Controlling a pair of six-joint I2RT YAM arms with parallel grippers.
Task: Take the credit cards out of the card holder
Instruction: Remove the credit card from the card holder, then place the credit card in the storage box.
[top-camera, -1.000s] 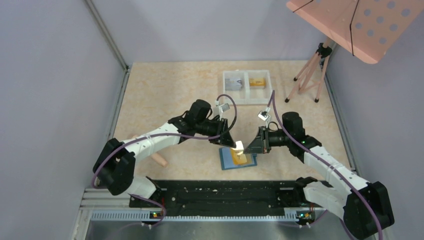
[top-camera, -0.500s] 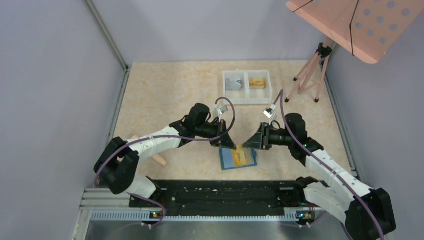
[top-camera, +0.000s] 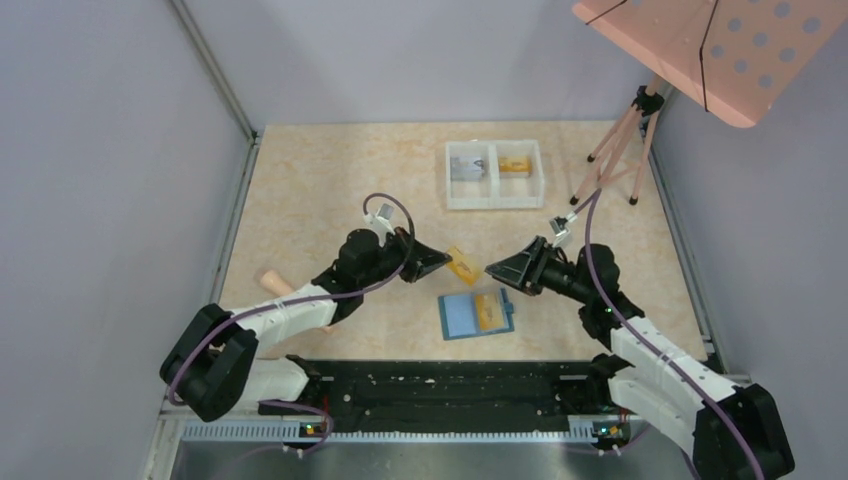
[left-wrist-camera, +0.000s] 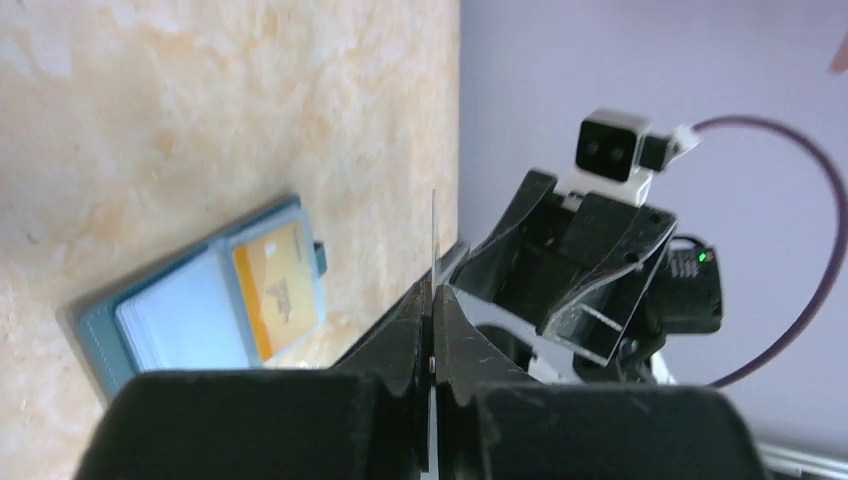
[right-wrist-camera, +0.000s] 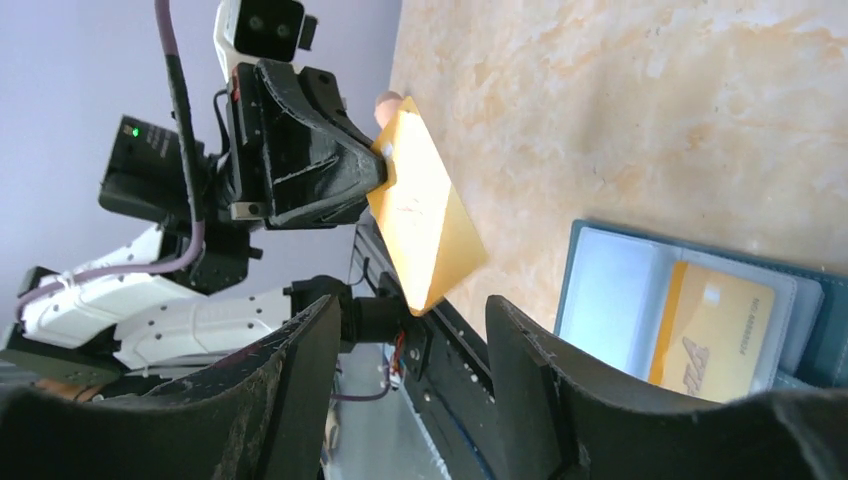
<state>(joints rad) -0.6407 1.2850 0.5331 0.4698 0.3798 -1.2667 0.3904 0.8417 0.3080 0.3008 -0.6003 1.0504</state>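
The teal card holder (top-camera: 462, 316) lies open on the table, and one orange-gold credit card (top-camera: 488, 310) sits in its right pocket. My left gripper (top-camera: 440, 262) is shut on a second orange-gold credit card (top-camera: 462, 266), held in the air just up-left of the holder. That card shows edge-on (left-wrist-camera: 433, 235) between the shut jaws of my left gripper (left-wrist-camera: 433, 292). My right gripper (top-camera: 495, 268) faces it from the right, open and holding nothing. In the right wrist view the held card (right-wrist-camera: 425, 215) hangs beyond my open right gripper (right-wrist-camera: 415, 315), with the holder (right-wrist-camera: 610, 290) beside it.
A white two-compartment tray (top-camera: 493, 198) stands at the back with a greyish card (top-camera: 466, 167) and an orange card (top-camera: 515, 164) in it. A tripod (top-camera: 612, 155) under a pink perforated board (top-camera: 700, 45) stands back right. A peach peg (top-camera: 272, 282) lies left.
My right gripper opened, let go of the card and moved a little toward the back. My left gripper shut on that card and carried it up-left, off the holder.
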